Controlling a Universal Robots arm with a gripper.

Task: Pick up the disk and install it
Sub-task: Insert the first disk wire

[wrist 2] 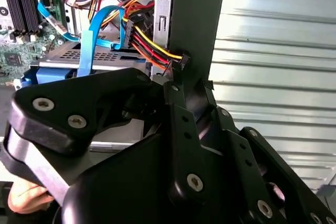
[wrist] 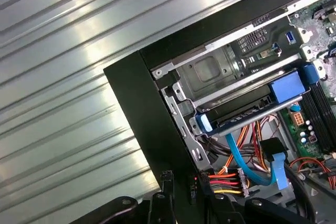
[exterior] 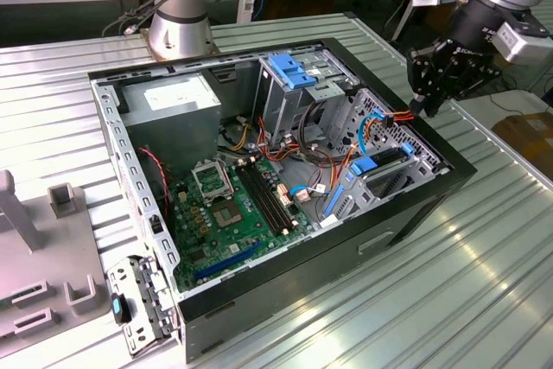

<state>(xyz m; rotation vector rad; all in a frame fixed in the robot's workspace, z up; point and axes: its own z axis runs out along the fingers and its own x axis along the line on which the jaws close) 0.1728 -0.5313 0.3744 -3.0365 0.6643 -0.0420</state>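
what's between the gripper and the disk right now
A blue cable loops beside the disk, and a bundle of red, yellow and orange wires runs beside it, both beneath the gripper at the case wall.

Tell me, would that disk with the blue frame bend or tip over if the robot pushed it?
The disk looks like a flat metal slab in a plastic frame, so probably stiff and heavy for its size. It stands on edge inside the metal cage, so a push would more likely slide it than tip it.
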